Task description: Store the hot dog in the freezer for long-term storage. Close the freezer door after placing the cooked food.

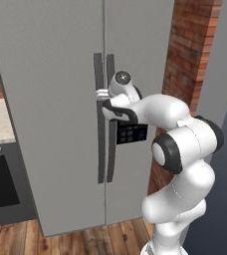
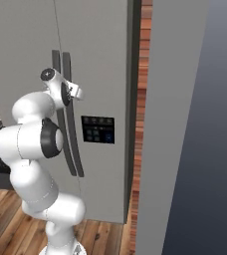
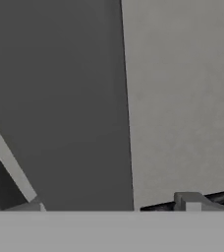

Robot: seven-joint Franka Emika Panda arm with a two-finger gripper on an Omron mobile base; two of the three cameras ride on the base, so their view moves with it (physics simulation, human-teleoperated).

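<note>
Tool (image 1: 102, 94) at the freezer door (image 1: 135, 55) bar handle (image 1: 110, 119), grip state impossible to tell. Wrap the right bar only, then pull outward along the hinge arc.

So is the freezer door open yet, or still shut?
Shut. The freezer door lies flush with the left-hand door, no gap or shelves visible. The tool is at its handle.

Closed grey freezer door (image 1: 135, 60), right of the pair, its dark vertical bar handle (image 1: 111, 149) beside the seam.
</note>
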